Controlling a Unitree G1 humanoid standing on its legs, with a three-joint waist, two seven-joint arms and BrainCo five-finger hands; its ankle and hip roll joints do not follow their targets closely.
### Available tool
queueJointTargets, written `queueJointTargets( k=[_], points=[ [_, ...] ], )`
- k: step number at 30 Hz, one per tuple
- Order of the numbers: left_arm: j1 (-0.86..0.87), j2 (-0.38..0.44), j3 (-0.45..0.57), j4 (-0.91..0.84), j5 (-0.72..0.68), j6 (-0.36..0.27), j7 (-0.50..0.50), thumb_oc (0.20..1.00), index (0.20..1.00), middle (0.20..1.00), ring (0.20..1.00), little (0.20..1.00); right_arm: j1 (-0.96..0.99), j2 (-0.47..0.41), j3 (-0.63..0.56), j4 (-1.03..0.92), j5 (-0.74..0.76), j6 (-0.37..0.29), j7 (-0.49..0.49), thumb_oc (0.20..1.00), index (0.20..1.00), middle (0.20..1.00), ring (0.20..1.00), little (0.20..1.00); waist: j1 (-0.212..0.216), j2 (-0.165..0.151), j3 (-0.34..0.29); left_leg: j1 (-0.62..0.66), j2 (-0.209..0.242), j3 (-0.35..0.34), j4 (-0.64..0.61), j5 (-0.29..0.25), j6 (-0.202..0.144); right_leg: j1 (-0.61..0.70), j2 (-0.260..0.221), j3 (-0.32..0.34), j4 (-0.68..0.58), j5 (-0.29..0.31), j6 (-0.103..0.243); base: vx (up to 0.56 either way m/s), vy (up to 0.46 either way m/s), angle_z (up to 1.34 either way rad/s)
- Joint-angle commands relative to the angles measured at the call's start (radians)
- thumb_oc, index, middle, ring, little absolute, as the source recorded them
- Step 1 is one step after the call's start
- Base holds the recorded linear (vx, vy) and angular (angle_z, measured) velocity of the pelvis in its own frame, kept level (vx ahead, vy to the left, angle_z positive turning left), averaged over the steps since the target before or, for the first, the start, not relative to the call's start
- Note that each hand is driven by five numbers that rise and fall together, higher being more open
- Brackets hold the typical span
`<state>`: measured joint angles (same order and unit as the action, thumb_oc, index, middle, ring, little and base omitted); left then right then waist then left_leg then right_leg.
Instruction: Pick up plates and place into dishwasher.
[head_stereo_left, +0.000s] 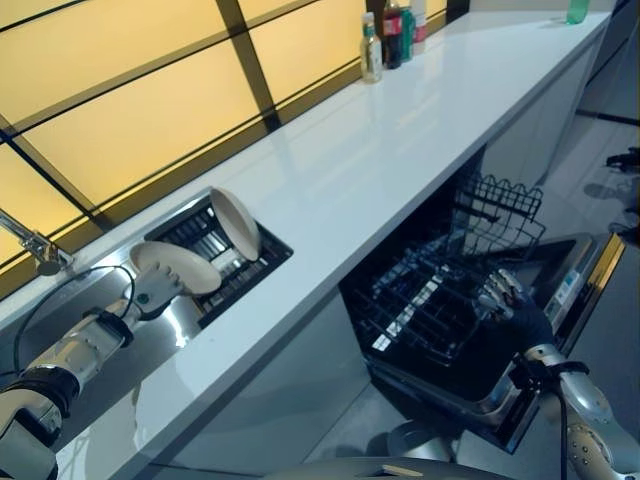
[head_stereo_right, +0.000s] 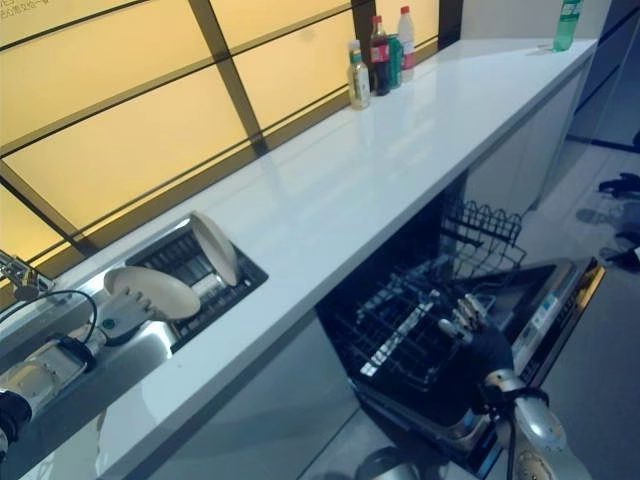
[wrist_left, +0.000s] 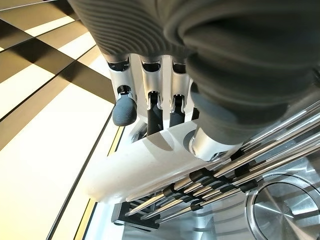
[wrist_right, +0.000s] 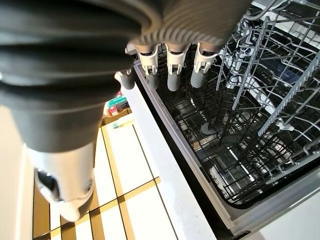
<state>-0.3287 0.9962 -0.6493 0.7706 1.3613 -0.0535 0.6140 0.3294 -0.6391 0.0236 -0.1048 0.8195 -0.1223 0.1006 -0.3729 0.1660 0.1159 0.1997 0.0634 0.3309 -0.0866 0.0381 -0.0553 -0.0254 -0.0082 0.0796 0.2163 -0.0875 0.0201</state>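
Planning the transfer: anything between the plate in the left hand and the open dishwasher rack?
Nothing visible blocks it. The left hand grips a plate over the sink rack; bare countertop lies between it and the dishwasher rack. The right hand hovers over that rack's front and may need to clear.

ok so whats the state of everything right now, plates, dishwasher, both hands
left hand: shut on the held plate, over the sink rack
held plate: gripped, not yet lifted off the rack
second plate: standing on edge in the sink rack
dishwasher: door open, lower rack pulled out, no dishes in it
right hand: open, holds nothing, at the lower rack
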Motion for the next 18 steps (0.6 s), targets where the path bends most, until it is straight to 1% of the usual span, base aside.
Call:
queueJointTargets(
  k=[1, 5, 8, 13, 18],
  points=[
    [-0.011, 0.008, 0.109, 0.025, 0.008, 0.071, 0.067, 0.200, 0.200, 0.200, 0.200, 0.200, -0.008, -0.011, -0.014, -0.099, 0.017, -0.026, 0.033, 1.000, 1.000, 1.000, 1.000, 1.000, -0.007, -0.048, -0.035, -0.087, 0.002, -0.030, 0.144, -0.076, 0.009, 0.008, -0.083, -0.013, -0.089, 0.054, 0.143, 0.00, 0.000, 0.00],
    [-0.012, 0.019, 0.118, 0.020, 0.004, 0.073, 0.094, 0.200, 0.200, 0.200, 0.200, 0.200, -0.004, -0.004, -0.015, -0.099, 0.015, -0.026, 0.037, 1.000, 1.000, 1.000, 1.000, 1.000, -0.002, -0.052, -0.040, -0.088, 0.004, -0.032, 0.146, -0.075, 0.007, 0.013, -0.085, -0.020, -0.092, 0.053, 0.141, 0.00, 0.000, 0.00],
    [-0.020, 0.033, 0.130, 0.010, -0.005, 0.071, 0.108, 0.200, 0.200, 0.200, 0.200, 0.200, -0.005, 0.005, -0.008, -0.094, 0.015, -0.037, 0.039, 1.000, 1.000, 1.000, 1.000, 1.000, 0.006, -0.061, -0.047, -0.088, 0.008, -0.032, 0.145, -0.076, 0.007, 0.020, -0.084, -0.026, -0.100, 0.053, 0.140, -0.01, -0.003, 0.01],
    [-0.019, 0.087, 0.175, -0.018, -0.039, 0.056, 0.180, 0.200, 0.200, 0.200, 0.200, 0.200, -0.014, 0.014, 0.001, -0.094, 0.026, -0.042, 0.029, 1.000, 1.000, 1.000, 1.000, 1.000, 0.025, -0.076, -0.057, -0.089, 0.013, -0.038, 0.139, -0.076, 0.006, 0.029, -0.081, -0.036, -0.109, 0.050, 0.137, -0.04, -0.004, 0.02],
    [-0.055, 0.142, 0.203, -0.075, -0.082, 0.022, 0.196, 0.200, 0.200, 0.200, 0.200, 0.200, -0.019, 0.015, 0.016, -0.094, 0.032, -0.048, 0.021, 1.000, 1.000, 1.000, 1.000, 1.000, 0.040, -0.078, -0.061, -0.088, 0.013, -0.047, 0.130, -0.074, 0.006, 0.034, -0.079, -0.040, -0.113, 0.048, 0.135, -0.04, 0.029, 0.02]
  ],
)
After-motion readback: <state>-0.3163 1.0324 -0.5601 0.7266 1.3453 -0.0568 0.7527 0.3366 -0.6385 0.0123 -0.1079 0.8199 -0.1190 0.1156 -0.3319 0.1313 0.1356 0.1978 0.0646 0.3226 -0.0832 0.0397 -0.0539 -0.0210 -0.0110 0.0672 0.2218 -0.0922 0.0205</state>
